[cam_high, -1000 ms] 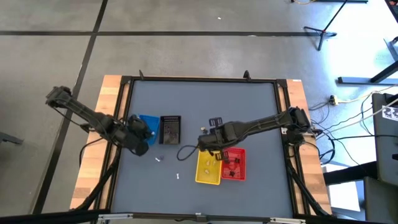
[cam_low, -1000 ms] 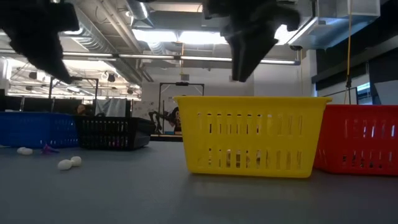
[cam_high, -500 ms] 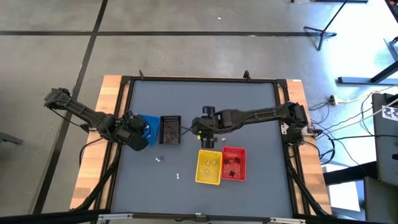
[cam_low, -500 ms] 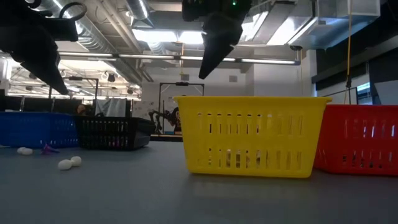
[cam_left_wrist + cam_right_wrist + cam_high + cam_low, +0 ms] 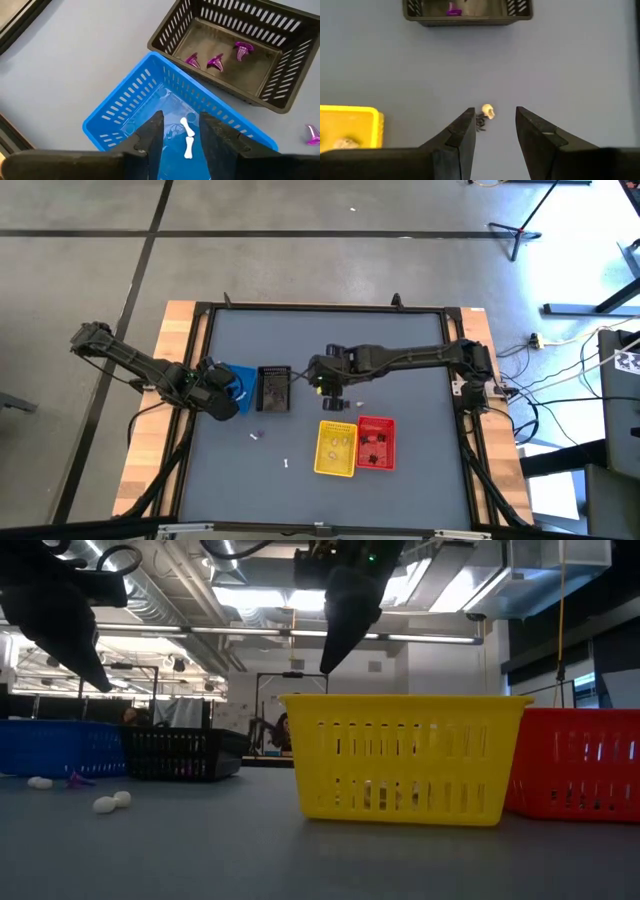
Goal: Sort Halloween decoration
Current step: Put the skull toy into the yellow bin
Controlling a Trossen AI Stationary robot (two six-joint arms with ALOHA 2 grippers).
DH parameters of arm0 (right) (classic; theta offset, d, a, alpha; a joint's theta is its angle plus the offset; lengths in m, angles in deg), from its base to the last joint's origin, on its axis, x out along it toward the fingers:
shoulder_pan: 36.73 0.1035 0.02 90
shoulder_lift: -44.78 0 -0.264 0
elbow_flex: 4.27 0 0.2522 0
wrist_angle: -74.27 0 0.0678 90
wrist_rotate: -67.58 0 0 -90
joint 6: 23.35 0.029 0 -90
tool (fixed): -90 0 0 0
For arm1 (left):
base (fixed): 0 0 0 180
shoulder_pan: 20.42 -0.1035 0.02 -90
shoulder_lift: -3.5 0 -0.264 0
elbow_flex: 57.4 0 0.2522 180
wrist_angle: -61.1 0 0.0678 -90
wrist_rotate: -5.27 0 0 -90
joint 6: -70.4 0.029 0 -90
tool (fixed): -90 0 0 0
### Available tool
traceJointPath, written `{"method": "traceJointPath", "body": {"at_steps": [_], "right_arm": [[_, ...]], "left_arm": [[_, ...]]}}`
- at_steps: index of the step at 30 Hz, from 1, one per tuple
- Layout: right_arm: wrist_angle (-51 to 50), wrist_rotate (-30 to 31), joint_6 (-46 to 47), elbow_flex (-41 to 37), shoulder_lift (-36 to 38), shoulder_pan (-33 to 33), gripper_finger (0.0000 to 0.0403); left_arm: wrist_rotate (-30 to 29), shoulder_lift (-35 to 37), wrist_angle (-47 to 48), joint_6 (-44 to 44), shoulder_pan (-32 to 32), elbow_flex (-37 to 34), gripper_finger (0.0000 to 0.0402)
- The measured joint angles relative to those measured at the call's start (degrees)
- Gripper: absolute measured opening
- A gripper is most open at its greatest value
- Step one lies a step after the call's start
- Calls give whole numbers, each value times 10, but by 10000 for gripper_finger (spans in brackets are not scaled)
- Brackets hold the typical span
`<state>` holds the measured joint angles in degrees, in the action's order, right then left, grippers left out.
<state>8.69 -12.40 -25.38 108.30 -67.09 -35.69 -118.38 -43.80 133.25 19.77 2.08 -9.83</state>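
Note:
My left gripper (image 5: 181, 131) hangs open over the blue basket (image 5: 131, 107), touching nothing; two small white bones (image 5: 187, 135) show inside the basket between its fingers. Beside it stands the black basket (image 5: 235, 65) with purple trinkets (image 5: 216, 62) on its floor. My right gripper (image 5: 494, 125) is open above the bare table, pointing down; a tiny cream skull (image 5: 488, 111) and a black spider (image 5: 480, 121) lie on the table below the gap. In the high view it hovers (image 5: 325, 385) between the black basket (image 5: 273, 388) and the yellow basket (image 5: 336, 447).
The red basket (image 5: 376, 443) stands against the yellow one's right side. Loose trinkets lie on the table near the front left (image 5: 255, 434) (image 5: 287, 464); in the low view white ones (image 5: 105, 803) and a purple one (image 5: 77, 780) show. A black frame (image 5: 200, 360) rims the table.
My right gripper has swung from above the yellow basket toward the table's far edge and a little left, nearer the black basket, staying open and tipping as it went. My left gripper has shifted only slightly over the blue basket.

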Motion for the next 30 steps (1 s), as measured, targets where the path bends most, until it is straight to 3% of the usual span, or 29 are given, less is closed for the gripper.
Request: {"method": "traceJointPath", "body": {"at_steps": [12, 30], "right_arm": [[22, -67, -39, -7, -65, -40, 138], [19, -96, -42, -7, -140, -68, 138]], "left_arm": [[0, 0, -19, 0, 0, 1, 116], [1, 0, -25, -2, 0, 1, 116]]}}
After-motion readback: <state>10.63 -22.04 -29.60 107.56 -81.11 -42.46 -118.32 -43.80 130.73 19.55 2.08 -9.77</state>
